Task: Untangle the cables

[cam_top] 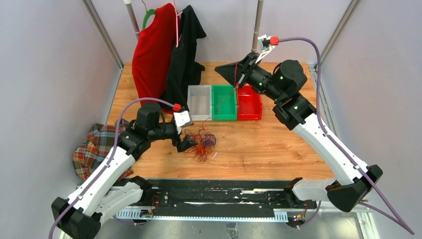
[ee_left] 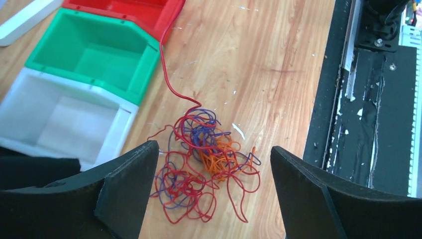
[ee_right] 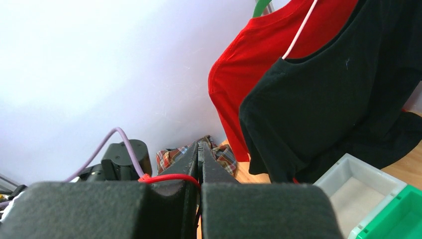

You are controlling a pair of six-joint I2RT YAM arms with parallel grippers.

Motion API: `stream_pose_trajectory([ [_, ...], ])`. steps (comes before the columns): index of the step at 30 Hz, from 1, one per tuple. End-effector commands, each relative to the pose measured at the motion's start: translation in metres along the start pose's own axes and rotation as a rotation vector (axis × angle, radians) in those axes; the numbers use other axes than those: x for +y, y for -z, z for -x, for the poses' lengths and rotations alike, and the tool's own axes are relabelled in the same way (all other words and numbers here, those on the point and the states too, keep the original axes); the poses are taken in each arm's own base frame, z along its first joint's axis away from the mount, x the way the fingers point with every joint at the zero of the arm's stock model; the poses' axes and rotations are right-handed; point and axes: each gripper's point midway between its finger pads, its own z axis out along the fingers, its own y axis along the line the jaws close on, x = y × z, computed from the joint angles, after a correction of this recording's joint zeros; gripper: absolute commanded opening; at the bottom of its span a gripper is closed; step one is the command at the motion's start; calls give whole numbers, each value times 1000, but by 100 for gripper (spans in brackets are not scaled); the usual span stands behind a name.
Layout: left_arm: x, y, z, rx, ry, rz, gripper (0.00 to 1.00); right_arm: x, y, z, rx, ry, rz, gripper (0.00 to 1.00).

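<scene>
**Task item.** The cables (cam_top: 200, 145) lie in one tangled heap of red, orange and purple on the counter (cam_top: 278, 149). The heap is left of centre, nearer the front edge than the back.

**Left end effector** (ee_left: 214, 149). Jaws are wide apart and hold nothing. It is poised at the left side of the heap, and the wrist view shows the heap between the two fingers. Whether it touches the heap cannot be told.

**Right end effector** (cam_top: 238, 82). It is raised above the back of the counter with the fingers pressed together on a red cable (ee_left: 162, 59). That cable runs from the heap up across the bins to the closed fingers.

**Edges and clearance.**
- Bare wood is open to the right of the heap and between the heap and the bins.
- A black rail (cam_top: 214, 191) borders the front edge, close to the heap.
- A plaid cloth (cam_top: 94, 147) hangs over the left edge.

**Surface and room.**
- The white bin (cam_top: 200, 102), green bin (cam_top: 225, 102) and red bin (cam_top: 249, 102) stand side by side, touching, behind the heap.
- A red shirt (cam_top: 154, 50) and a black shirt (cam_top: 188, 50) hang on hangers at the back left.
- The wood grain shows scattered white flecks.
- Pale walls close in both sides.
</scene>
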Motion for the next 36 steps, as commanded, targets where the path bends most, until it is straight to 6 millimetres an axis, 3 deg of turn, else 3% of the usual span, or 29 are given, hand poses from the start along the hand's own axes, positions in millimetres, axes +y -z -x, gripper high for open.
stream_pose_trajectory([
  [1,7,-24,7,-46,-86,-7,85,13,2,11,-20,20,25,1],
  [7,20,-40,-44,95,-167,-1,78,5,17,18,-44,69,-35,0],
  [12,22,-46,-58,103,-251,-13,63,3,22,21,-46,73,-46,0],
  [16,7,-44,-79,169,-348,-134,61,-1,23,17,-37,65,-51,1],
  [25,41,-61,-76,148,-248,39,44,-7,27,11,-30,57,-61,1],
  [31,16,-60,-100,222,-183,-97,38,-11,31,12,-44,47,-75,0],
  [34,19,-57,-107,260,-189,-75,20,-13,34,10,-46,41,-80,1],
  [36,27,-55,-101,267,-189,-33,9,-15,37,5,-42,34,-84,1],
])
